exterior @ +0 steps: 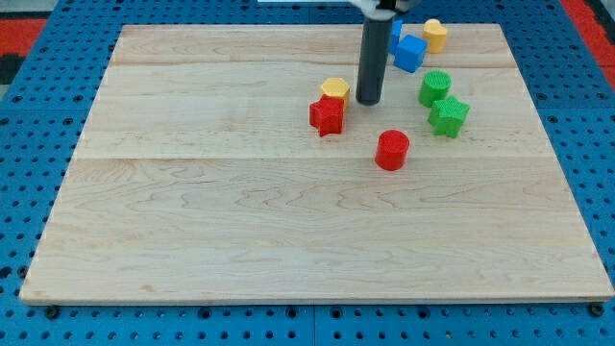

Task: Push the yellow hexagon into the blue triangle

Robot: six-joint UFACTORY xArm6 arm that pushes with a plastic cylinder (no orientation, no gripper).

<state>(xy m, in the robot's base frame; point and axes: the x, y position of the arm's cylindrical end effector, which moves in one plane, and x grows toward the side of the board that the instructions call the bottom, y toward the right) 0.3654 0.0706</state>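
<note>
The tip (370,100), bare and holding nothing, stands just right of the yellow hexagon (334,88) (touching the red block (327,115)), well short of the blue triangle (395,37), so the push remains.

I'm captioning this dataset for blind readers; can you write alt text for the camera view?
My tip rests on a wooden board just right of a yellow block that touches a red block. Blue blocks and another yellow block sit near the top, two green blocks at right, a red cylinder below.
</note>
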